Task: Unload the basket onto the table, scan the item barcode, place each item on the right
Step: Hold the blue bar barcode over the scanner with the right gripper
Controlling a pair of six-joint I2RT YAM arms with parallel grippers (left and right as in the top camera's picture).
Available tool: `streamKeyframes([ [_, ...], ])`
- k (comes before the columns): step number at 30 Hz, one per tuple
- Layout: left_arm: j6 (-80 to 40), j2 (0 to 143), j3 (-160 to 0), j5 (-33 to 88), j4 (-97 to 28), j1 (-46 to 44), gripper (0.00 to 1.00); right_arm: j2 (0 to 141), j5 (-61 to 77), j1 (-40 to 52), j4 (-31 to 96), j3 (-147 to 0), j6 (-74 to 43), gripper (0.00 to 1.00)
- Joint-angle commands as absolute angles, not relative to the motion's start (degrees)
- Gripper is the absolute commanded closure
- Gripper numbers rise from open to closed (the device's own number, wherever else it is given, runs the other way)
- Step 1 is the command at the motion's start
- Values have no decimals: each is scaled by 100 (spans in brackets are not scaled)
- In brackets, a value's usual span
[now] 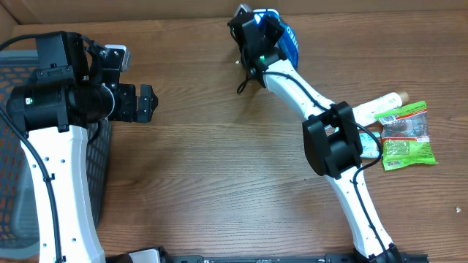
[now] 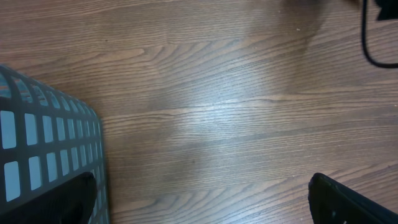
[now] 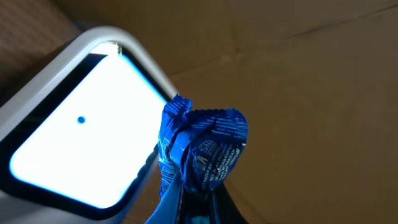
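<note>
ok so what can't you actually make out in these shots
- barcode on the blue packet: right wrist view, wrapper crumpled, print too small; overhead, the right arm covers most of it
- scanner window: right wrist view, glare whites it out
- left pincer: left wrist view, bottom edge cuts off all but the finger ends
- white bottle: overhead, the arm's elbow hides its left end

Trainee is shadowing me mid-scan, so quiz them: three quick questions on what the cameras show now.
1. Fill in: the green packets and white bottle lie on the robot's ____ side.
2. What does the right gripper hold at the lit scanner window? A) a green packet B) the blue wrapper C) the white bottle
3. True or false: the left gripper is shut on an item.
Key: 1 right; 2 B; 3 false, its jaws stand open and empty.
</note>
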State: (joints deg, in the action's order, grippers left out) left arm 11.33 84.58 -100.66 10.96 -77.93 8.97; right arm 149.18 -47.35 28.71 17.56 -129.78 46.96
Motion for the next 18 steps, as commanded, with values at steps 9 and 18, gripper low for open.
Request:
streamKeyframes([
  [9, 1160, 8508, -10097, 1144, -7773, 897, 0, 14936, -5022, 3070, 1374, -12958, 4954, 96],
  [18, 1160, 8508, -10097, 1144, -7773, 897, 0, 14934, -5092, 3146, 1347, -12960, 4956, 96],
])
